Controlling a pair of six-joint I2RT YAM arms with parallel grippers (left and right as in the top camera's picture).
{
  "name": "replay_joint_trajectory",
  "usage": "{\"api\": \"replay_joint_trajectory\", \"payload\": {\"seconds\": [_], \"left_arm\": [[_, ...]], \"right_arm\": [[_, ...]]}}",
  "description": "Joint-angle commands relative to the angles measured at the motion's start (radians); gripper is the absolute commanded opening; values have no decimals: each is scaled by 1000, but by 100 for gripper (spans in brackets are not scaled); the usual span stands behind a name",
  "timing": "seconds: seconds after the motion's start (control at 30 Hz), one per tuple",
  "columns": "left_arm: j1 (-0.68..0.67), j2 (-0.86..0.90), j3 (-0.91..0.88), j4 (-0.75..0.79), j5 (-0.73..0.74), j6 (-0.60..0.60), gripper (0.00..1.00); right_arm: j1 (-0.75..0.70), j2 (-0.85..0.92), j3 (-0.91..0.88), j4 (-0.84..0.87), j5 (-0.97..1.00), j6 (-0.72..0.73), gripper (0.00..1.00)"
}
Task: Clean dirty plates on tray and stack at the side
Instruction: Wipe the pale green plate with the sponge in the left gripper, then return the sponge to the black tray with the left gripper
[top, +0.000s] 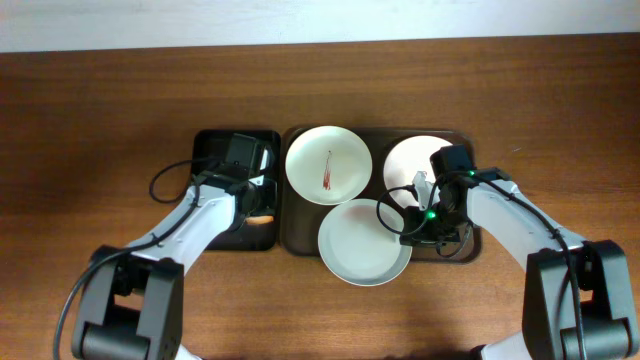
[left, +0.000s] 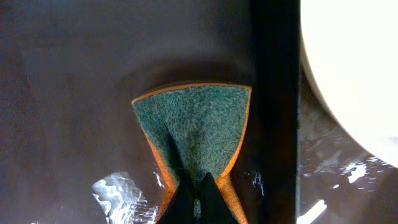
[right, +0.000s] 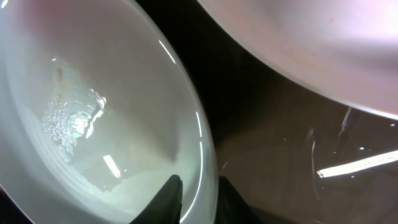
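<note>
Right gripper (right: 194, 186) pinched the rim of the green plate (right: 93, 124) at the front of the brown tray (top: 298, 238). Left gripper (left: 199, 190) was clamped on the sponge (left: 199, 124) over the black tray (top: 210, 145). Good practice likely required a firm, level hold on the plate and light wiping pressure.

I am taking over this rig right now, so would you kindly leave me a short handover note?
Left gripper: shut on the sponge, over the black tray.
Right gripper: appears shut on the rim of the mint-green plate, at the front of the brown tray.
The smeared white plate sits back left in the brown tray. The other white plate is back right, with no smear visible, but the arm partly hides it.
Done: nothing is stacked at the side yet.
Left: wipe the red smear, check the other two, stack all three beside the tray.
</note>
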Motion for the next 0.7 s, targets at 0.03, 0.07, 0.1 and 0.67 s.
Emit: {"api": "replay_joint_trajectory", "payload": {"seconds": [0.03, 0.07, 0.1, 0.67], "left_arm": [[6, 22, 1, 17, -6, 102, 50], [6, 22, 1, 22, -6, 102, 56], [6, 22, 1, 29, -8, 102, 64], [6, 103, 2, 118, 35, 103, 0]], "right_arm": [[6, 12, 14, -3, 13, 3, 23], [6, 12, 14, -3, 13, 3, 23], [6, 12, 14, -3, 13, 3, 24], [6, 12, 14, -3, 13, 3, 27]]}}
